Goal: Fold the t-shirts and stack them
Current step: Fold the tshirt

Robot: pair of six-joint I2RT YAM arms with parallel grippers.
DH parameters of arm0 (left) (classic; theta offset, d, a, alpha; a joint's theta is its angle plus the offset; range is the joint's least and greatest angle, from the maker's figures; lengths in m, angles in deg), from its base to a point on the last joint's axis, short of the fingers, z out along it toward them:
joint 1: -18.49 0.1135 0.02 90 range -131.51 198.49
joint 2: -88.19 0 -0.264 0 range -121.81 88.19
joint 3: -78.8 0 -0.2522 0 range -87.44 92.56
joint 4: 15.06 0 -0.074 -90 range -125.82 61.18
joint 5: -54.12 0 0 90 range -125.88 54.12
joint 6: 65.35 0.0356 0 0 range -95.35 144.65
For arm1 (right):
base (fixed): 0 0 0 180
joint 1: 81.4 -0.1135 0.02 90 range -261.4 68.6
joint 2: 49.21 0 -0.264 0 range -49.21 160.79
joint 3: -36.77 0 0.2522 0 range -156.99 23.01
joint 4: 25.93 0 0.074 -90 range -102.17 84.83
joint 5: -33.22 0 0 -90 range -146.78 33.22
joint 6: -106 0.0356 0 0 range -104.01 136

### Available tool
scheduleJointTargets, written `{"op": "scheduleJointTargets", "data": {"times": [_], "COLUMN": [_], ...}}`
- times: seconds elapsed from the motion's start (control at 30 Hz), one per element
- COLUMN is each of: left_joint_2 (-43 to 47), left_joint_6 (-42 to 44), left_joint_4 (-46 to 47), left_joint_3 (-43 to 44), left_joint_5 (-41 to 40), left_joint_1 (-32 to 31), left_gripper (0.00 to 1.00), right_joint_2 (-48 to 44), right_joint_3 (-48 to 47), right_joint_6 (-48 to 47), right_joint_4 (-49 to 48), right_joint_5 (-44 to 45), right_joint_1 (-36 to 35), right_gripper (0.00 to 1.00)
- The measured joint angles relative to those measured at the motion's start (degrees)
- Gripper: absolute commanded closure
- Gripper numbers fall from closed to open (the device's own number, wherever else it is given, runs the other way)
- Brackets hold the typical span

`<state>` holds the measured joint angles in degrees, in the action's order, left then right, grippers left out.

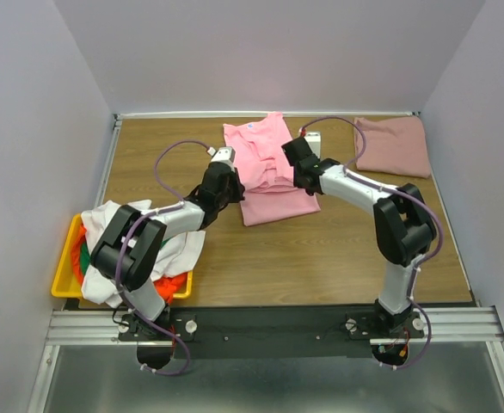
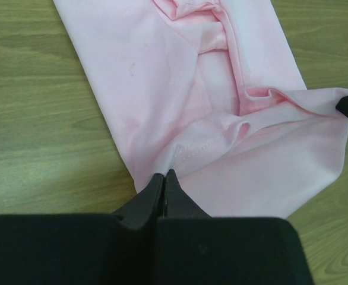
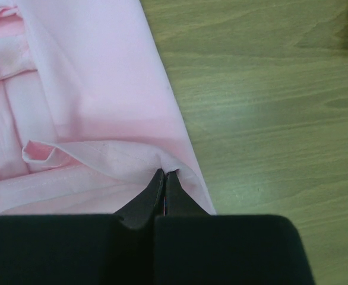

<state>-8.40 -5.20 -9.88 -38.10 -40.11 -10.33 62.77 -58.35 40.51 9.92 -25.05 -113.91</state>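
The bright pink t-shirt (image 1: 265, 168) is lying lengthwise at the middle of the wooden tabletop (image 1: 321, 258), its neck end pointing toward the far edge and its cloth bunching into loose creases across the middle. The dusty rose t-shirt (image 1: 392, 146) is resting folded flat at the far right corner, well apart. The white t-shirt (image 1: 183, 245) is sprawling crumpled at the near left, with the orange t-shirt (image 1: 175, 285) and the green t-shirt (image 1: 86, 251) peeking out beneath it.

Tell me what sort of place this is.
Probably a lab robot test cell, not a home: plain walls box in a wooden table, a left arm and right arm are bolted to a metal rail, and a yellow bin of heaped t-shirts sits near a pink t-shirt.
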Motion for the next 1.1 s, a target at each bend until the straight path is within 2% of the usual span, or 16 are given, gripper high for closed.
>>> {"op": "scheduleJointTargets", "data": {"times": [0.33, 0.6, 0.8, 1.1], "left_joint_2": [9.3, 20.9, 29.4, 42.6], "left_joint_6": [0.0, -2.5, -7.2, -14.8], "left_joint_4": [1.7, 1.2, -0.6, -5.8], "left_joint_3": [-9.4, -18.5, -22.2, -28.5], "left_joint_5": [5.3, 5.9, 3.1, -1.5], "left_joint_1": [-1.8, -9.7, -17.5, -22.3], "left_gripper": [1.00, 1.00, 1.00, 1.00], "right_joint_2": [-18.7, -31.6, -37.9, -45.1], "right_joint_3": [14.7, 26.8, 30.2, 33.0], "right_joint_6": [2.8, 7.1, 11.6, 19.7], "right_joint_4": [-0.3, 1.2, 3.1, 9.1], "right_joint_5": [-7.2, -9.9, -10.1, -8.4], "right_joint_1": [-1.1, -5.4, -10.7, -19.9], "right_gripper": [1.00, 1.00, 1.00, 1.00]}}
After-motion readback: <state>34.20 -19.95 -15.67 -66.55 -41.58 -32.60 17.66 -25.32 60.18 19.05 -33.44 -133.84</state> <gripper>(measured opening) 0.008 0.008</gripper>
